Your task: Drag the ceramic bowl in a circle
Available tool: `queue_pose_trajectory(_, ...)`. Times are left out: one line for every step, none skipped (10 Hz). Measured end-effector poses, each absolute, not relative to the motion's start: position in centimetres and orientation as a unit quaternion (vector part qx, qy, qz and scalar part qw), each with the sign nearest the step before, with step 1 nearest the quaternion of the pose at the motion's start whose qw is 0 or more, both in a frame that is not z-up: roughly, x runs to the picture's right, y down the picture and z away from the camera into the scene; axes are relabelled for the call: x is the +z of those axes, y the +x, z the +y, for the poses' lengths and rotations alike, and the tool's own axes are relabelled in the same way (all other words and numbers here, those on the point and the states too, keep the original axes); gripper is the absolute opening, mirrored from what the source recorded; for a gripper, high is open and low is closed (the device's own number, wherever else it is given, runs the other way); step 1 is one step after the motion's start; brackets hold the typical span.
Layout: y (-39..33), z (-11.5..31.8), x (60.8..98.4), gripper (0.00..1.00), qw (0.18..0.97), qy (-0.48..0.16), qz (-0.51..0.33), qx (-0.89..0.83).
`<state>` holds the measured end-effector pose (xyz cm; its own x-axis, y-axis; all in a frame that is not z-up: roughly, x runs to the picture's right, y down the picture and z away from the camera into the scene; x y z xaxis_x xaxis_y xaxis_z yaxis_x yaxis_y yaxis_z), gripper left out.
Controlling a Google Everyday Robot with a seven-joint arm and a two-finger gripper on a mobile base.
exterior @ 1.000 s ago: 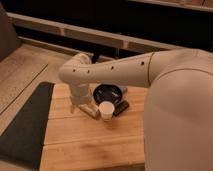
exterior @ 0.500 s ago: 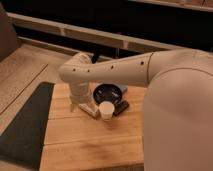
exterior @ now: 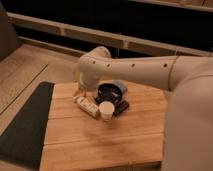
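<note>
Since no displacement is noted against the two preceding views, the ceramic bowl (exterior: pixel 109 93) is recorded as stationary towards the rear of the desk (exterior: pixel 100 147). A white cup (exterior: pixel 106 110) stands just in front of it, with a flat black object (exterior: pixel 121 107) just beside the cup. The claw (exterior: pixel 83 93) is located at the lower end of the arm, close beside the bowl. Whether it is open or closed cannot be told, and contact with the rim is not confirmed. It is judged that the circular drag is not yet under way.
</note>
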<state>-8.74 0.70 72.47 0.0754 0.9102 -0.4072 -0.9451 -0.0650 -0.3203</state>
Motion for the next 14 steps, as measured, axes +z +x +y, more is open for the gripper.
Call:
queue_pose_trajectory(-7.4, -0.6, 71.9, 0.65, 0.688, -0.254, 0.007, 0.68)
queue_pose_trajectory(-6.8, -1.1, 71.7, 0.65, 0.69, -0.248, -0.004, 0.68)
queue_pose_trajectory(-6.9, -1.1, 71.7, 0.65, 0.691, -0.248, -0.006, 0.679)
queue_pose_trajectory(-7.1, -1.1, 71.6, 0.65, 0.692, -0.249, -0.007, 0.678)
queue_pose_trajectory(-6.9, -1.1, 71.8, 0.65, 0.692, -0.248, -0.005, 0.678)
queue_pose_trajectory(-6.1, -0.8, 72.4, 0.65, 0.684, -0.249, 0.001, 0.686)
queue_pose_trajectory(-2.6, -0.5, 74.4, 0.65, 0.665, -0.236, 0.02, 0.708)
queue_pose_trajectory(0.4, -0.4, 75.6, 0.65, 0.649, -0.223, 0.033, 0.727)
queue_pose_trajectory(3.6, -0.4, 76.8, 0.65, 0.631, -0.208, 0.042, 0.747)
queue_pose_trajectory(5.5, -0.6, 77.5, 0.65, 0.62, -0.197, 0.043, 0.758)
queue_pose_trajectory(7.0, -0.8, 78.1, 0.65, 0.608, -0.191, 0.038, 0.77)
queue_pose_trajectory(8.5, -0.8, 78.7, 0.65, 0.595, -0.184, 0.035, 0.782)
queue_pose_trajectory(10.5, -0.6, 79.3, 0.65, 0.573, -0.178, 0.037, 0.799)
queue_pose_trajectory(10.3, -0.7, 79.2, 0.65, 0.574, -0.179, 0.036, 0.799)
